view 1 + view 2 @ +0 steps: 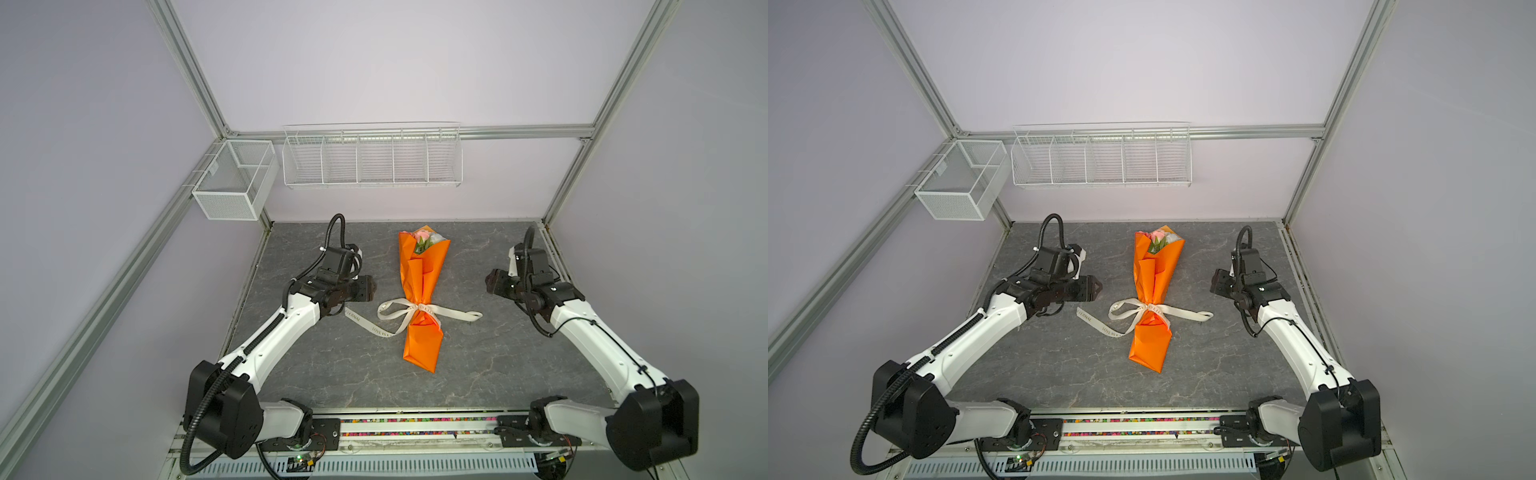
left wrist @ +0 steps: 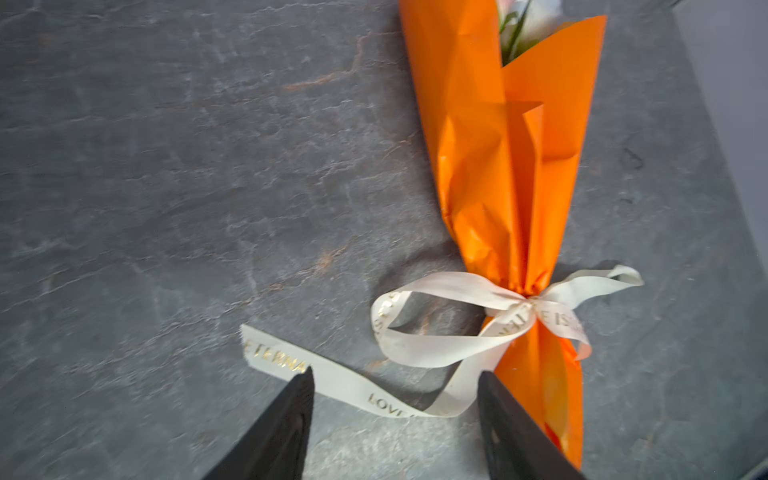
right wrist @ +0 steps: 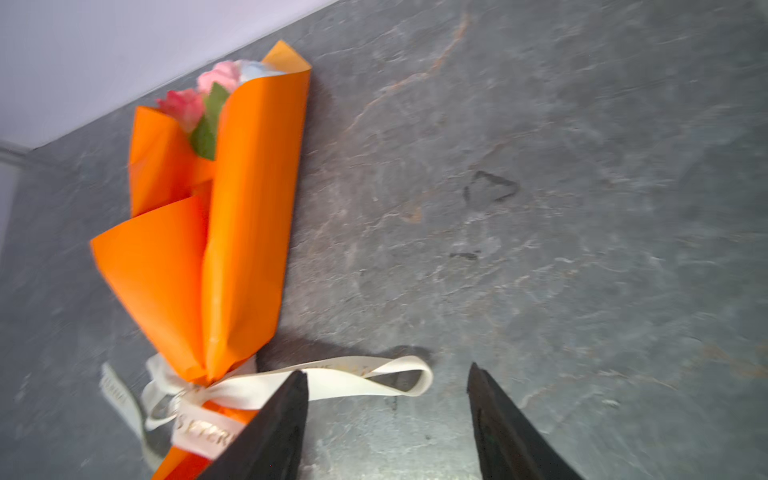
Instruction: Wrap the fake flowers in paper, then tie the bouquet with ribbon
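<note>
**Bouquet lying between two grippers, read from left to right.** Towards the left edge of the grey, stone-patterned surface (image 1: 332, 365), the left gripper (image 1: 371, 287) points at the bouquet (image 1: 420, 278) without touching it. Its fingers (image 2: 291, 419) are spread and there is nothing between them. Just beside it lies the loose printed tail of the cream ribbon (image 1: 361, 321), which runs to a two-loop bow knotted round the bouquet's narrow waist. The bouquet lies flat along the middle of the surface, with its open mouth towards the far edge and its folded foot towards the near edge. The fake flowers (image 1: 426, 240), pink and pale heads with green leaves, show only at the mouth. Towards the right edge, the right gripper (image 1: 490, 283) faces the bouquet from well apart, near the end of the right-hand loop. Its fingers (image 3: 282, 424) are likewise spread and empty. Judged by how things lie, the bow is made and the task is all but finished. The bundle is probably light. The orange paper looks stiff enough to keep its creases but likely to dent, and the ribbon looks soft and slippery, so a pull on the loose tail could undo the knot. The safest hold is likely the cinched waist just beside the knot, not the mouth or the loops.
</note>
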Tool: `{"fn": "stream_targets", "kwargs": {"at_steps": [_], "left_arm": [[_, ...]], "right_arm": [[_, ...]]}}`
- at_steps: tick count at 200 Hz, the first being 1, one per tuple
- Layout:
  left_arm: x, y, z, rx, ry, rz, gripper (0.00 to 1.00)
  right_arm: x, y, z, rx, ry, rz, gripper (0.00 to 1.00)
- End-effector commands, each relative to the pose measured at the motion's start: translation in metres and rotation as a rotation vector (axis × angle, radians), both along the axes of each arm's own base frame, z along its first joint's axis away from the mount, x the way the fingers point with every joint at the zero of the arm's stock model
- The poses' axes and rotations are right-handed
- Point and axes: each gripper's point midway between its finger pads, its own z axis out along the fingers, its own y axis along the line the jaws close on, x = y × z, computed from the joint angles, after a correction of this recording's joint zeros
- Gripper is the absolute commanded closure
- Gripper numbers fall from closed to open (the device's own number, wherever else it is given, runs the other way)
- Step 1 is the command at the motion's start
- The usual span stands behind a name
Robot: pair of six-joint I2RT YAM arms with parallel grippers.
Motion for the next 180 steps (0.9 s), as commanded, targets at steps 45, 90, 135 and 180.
{"fn": "stream_targets", "kwargs": {"at_steps": [45,90,135,180], "left_arm": [[0.03,-0.102,-0.026,-0.427,0.225,-0.176,0.34],[0.04,-0.121,-0.055,-0.44,0.283,-0.186,0.29],[0.053,-0.14,-0.081,-0.478,0.336,-0.173,0.31],[0.072,-0.144,-0.112,-0.45,0.376,-0.105,0.62]], "right_arm": [[0.02,0.121,-0.044,0.371,0.169,0.368,0.28],[0.031,0.147,-0.071,0.397,0.221,0.393,0.26],[0.04,0.151,-0.105,0.407,0.298,0.367,0.38],[0.049,0.134,-0.139,0.378,0.371,0.268,0.53]]}}
